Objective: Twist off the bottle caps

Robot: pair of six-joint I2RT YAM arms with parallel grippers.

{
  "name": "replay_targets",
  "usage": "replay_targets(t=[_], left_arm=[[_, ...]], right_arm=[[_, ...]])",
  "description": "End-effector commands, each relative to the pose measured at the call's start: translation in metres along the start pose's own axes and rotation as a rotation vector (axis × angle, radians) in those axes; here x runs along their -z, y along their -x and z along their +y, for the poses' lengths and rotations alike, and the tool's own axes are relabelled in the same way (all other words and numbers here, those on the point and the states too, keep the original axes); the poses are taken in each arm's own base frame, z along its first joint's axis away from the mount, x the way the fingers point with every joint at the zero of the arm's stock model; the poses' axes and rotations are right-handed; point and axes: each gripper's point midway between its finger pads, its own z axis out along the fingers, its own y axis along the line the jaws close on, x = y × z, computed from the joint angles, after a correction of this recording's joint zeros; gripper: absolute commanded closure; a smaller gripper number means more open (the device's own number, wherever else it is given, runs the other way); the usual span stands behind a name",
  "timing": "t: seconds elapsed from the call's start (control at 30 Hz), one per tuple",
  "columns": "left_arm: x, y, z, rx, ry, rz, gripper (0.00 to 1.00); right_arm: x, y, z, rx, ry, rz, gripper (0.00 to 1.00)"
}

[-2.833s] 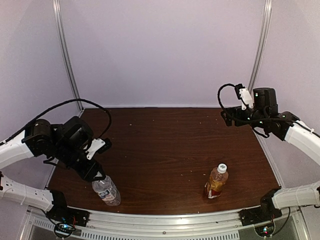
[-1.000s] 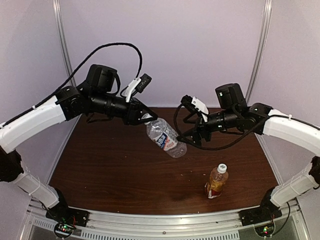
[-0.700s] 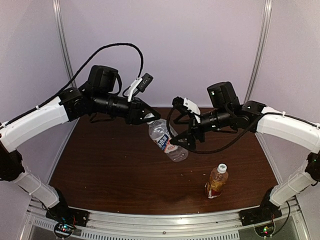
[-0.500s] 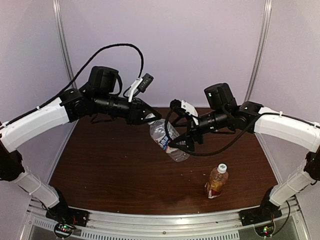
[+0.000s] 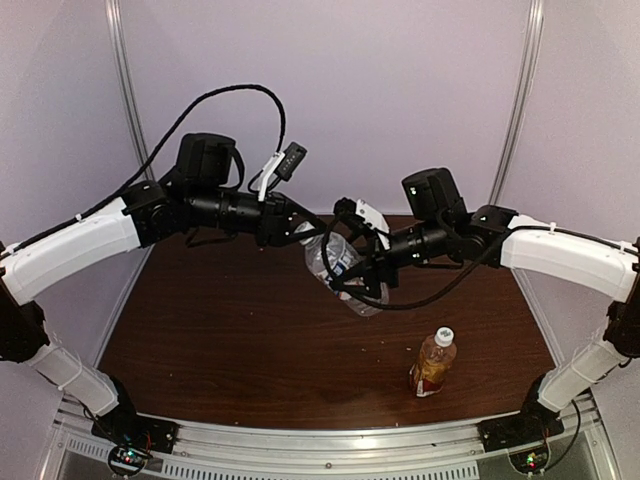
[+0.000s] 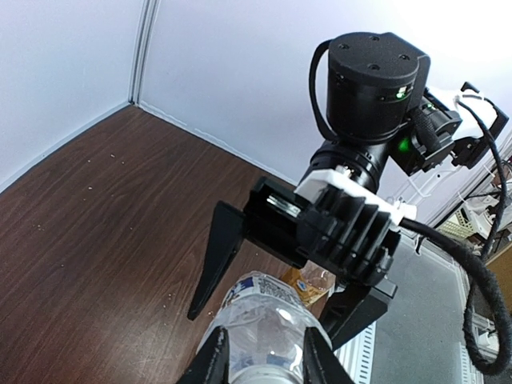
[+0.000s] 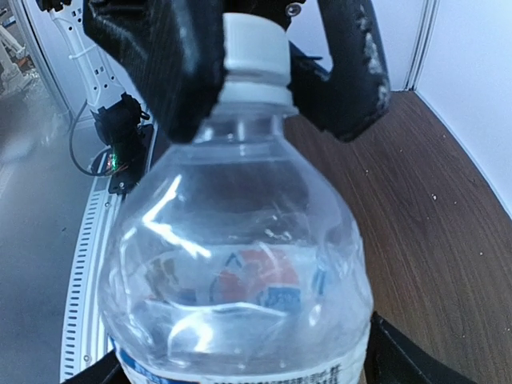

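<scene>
The clear bottle (image 5: 343,268) with a white-blue label hangs tilted in the air above the table's middle. My left gripper (image 5: 305,233) is shut on its top end, its fingers (image 7: 160,64) flanking the white cap (image 7: 254,48). My right gripper (image 5: 358,284) is open and straddles the bottle's lower body (image 7: 240,240). In the left wrist view a gap shows between one of its fingers (image 6: 210,260) and the bottle (image 6: 264,320). The amber bottle (image 5: 433,365) stands upright at the near right with its white cap (image 5: 444,336) on.
The brown table (image 5: 220,320) is walled by pale panels at the back and sides. A metal rail (image 5: 330,440) runs along the near edge. A black cable (image 5: 240,95) loops above the left arm.
The left arm lifted the clear bottle from the table's near left to mid-air. The right gripper came in from the right and now has its fingers around the bottle's lower body.
</scene>
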Motion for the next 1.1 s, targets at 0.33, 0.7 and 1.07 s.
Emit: replay_targets(t=[0.33,0.7,1.07], left_arm=[[0.008,0.010,-0.010,-0.009,-0.040,-0.077,1.00],[0.010,0.010,-0.009,-0.002,-0.032,-0.090,1.00],[0.014,0.009,-0.010,0.000,-0.027,-0.099,1.00]], right_arm=[[-0.006,0.014,0.007,0.011,0.029,-0.068,0.24],[-0.014,0.007,0.006,-0.005,0.047,-0.047,0.16],[-0.018,0.005,0.011,-0.007,0.074,-0.046,0.30]])
